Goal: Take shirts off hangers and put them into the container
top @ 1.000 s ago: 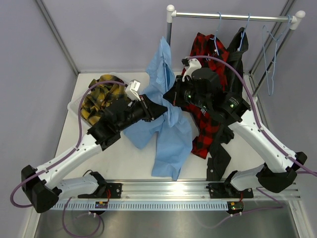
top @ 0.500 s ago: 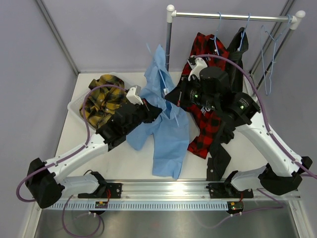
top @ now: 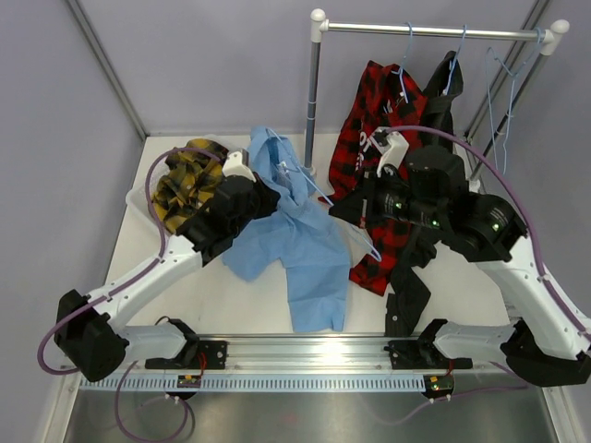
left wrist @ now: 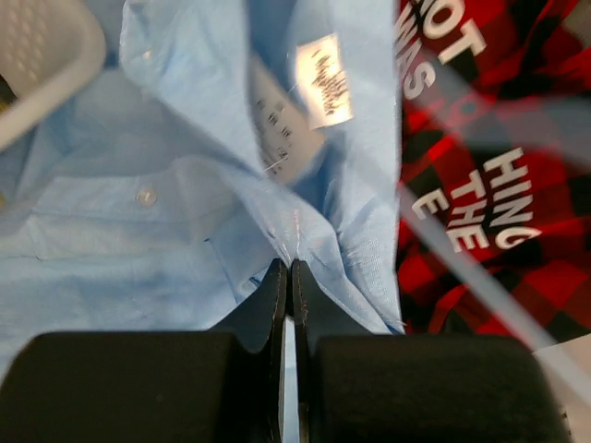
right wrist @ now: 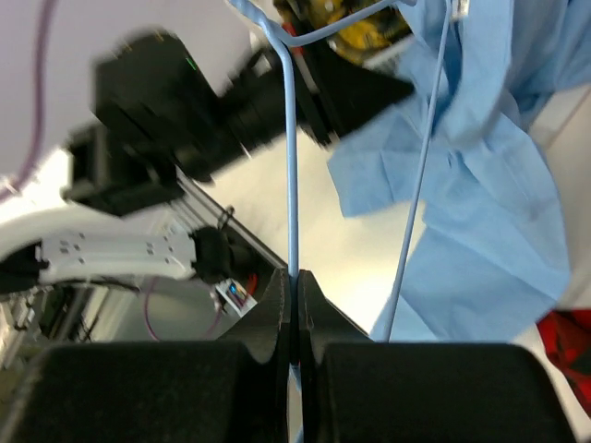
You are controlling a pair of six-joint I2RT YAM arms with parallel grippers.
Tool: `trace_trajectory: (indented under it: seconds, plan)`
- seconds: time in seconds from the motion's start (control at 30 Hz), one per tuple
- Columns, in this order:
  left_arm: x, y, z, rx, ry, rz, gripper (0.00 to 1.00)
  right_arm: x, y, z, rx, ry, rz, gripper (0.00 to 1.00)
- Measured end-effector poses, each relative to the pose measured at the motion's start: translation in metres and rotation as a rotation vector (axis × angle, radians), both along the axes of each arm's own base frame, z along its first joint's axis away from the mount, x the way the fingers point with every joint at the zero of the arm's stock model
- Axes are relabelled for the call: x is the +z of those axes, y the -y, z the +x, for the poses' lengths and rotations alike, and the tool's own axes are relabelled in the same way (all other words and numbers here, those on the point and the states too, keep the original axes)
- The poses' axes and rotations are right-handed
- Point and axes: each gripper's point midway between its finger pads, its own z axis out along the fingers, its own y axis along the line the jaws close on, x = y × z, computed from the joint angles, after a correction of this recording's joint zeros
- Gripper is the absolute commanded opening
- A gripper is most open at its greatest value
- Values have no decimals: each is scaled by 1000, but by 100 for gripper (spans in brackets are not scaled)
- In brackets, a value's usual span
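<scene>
Plain light blue button-up shirt [top: 300, 245] lies across the middle of the white table [top: 231, 300], held by one claw, with a thin pale-blue wire hanger [right wrist: 290, 166] held by the other.

The shirt's collar end sits just beside the shallow translucent white plastic tub [top: 137, 198] at the table's far left corner, and its tail reaches toward the near edge. The left gripper [left wrist: 291, 268] is pressed together, pinching the blue fabric near the collar. The right gripper [right wrist: 294, 275] is clamped on the hanger's wire, which runs over the shirt's upper part. A yellow-and-black plaid shirt [top: 189, 180] lies bunched in the tub. A red-and-black plaid shirt [top: 374, 111] and a black shirt [top: 443, 92] hang from the white-capped metal rail [top: 434, 31] at the far right.
</scene>
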Motion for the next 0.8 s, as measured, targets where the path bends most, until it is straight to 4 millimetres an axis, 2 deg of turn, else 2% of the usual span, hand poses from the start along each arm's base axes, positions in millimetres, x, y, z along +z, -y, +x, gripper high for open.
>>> trace_trajectory:
  seconds: [0.1,0.23,0.33,0.5,0.6,0.8]
  plan:
    - [18,-10,1,21,24,2,0,-4,19,-18,20,8,-38,0]
    - [15,-23,-1,46,1,26,0,4,47,-37,10,55,-57,0]
    - [-2,-27,-5,47,-36,45,0,16,67,-43,-36,94,-61,0]
    - [-42,-32,-21,22,-143,98,0,34,97,-45,-144,146,-55,0]
    - [-55,-35,-29,8,-178,116,0,39,109,-45,-193,163,-58,0]
    - [-68,-40,-38,0,-214,144,0,61,111,-49,-190,185,-16,0]
